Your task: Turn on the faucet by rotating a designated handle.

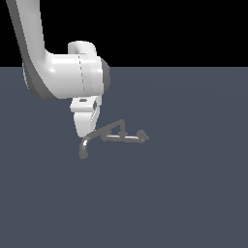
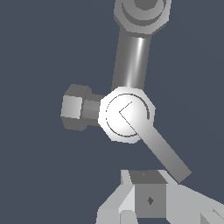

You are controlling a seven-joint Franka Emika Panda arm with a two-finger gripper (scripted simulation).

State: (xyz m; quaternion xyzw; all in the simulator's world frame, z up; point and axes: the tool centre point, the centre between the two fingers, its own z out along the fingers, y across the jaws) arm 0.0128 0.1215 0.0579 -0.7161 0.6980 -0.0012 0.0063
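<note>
White robot arm reaches down over a flat dark blue-grey surface. Small dull-grey metal faucet sits on that surface near mid-frame; curved downturned spout toward the exterior view's left, stubby end knob toward its right. White claw hangs just above the spout end, close to it; contact unclear. Claw opening: cannot tell, nothing visibly gripped. Wrist view: shiny round hub, flat straight lever slanting off it, the claw's pale finger near the lever tip.

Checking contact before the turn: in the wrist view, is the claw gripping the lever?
No, the lever lies bare, ending just short of the claw.
</note>
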